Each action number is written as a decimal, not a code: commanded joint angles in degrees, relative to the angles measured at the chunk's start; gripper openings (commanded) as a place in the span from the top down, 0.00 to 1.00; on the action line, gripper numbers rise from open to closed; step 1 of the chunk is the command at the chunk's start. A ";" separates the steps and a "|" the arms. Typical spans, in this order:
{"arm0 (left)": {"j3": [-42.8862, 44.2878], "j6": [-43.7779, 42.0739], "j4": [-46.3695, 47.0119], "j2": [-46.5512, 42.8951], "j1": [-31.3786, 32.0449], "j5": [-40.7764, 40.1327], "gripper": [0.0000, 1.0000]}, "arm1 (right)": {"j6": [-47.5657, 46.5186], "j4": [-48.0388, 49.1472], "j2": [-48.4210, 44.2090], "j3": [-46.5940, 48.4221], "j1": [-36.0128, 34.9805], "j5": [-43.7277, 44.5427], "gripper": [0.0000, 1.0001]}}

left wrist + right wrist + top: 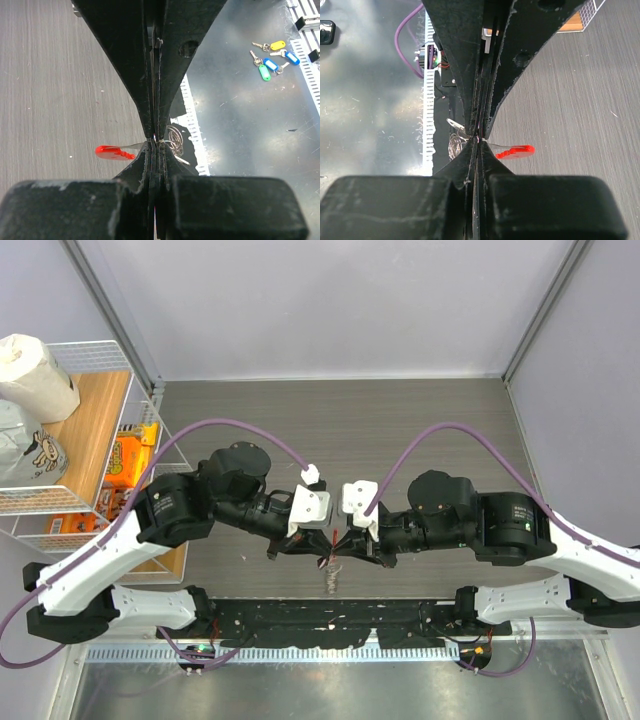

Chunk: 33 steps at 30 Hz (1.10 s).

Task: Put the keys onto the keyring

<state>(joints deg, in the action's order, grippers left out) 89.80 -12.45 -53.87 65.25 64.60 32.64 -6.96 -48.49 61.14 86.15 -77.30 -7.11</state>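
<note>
Both grippers meet tip to tip above the table's near edge. My left gripper (316, 540) (156, 145) is shut, and so is my right gripper (346, 542) (479, 141). The keyring is pinched where the tips meet. Its red strip (112, 151) (518, 151) sticks out towards the table side. Its silvery coil of rings (175, 137) (453, 144) hangs on the other side and shows in the top view (333, 578) below the tips. I cannot tell which jaws hold which part. The small black-headed key is hidden.
Several keys with yellow, blue and green tags (272, 57) lie on the metal shelf below the table edge. A toothed white rail (192, 125) (427, 120) runs along that edge. A wire rack (95, 440) with packets stands at the left.
</note>
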 commanded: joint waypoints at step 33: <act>-9.38 9.37 24.07 -7.95 -0.09 -2.32 0.66 | 1.16 18.08 -12.19 -7.49 -0.31 4.48 0.94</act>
<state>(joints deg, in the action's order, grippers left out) 80.27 -4.38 -33.56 57.21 64.71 28.77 -6.74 -36.47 50.46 78.13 -77.30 -4.03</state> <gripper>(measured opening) 0.359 0.063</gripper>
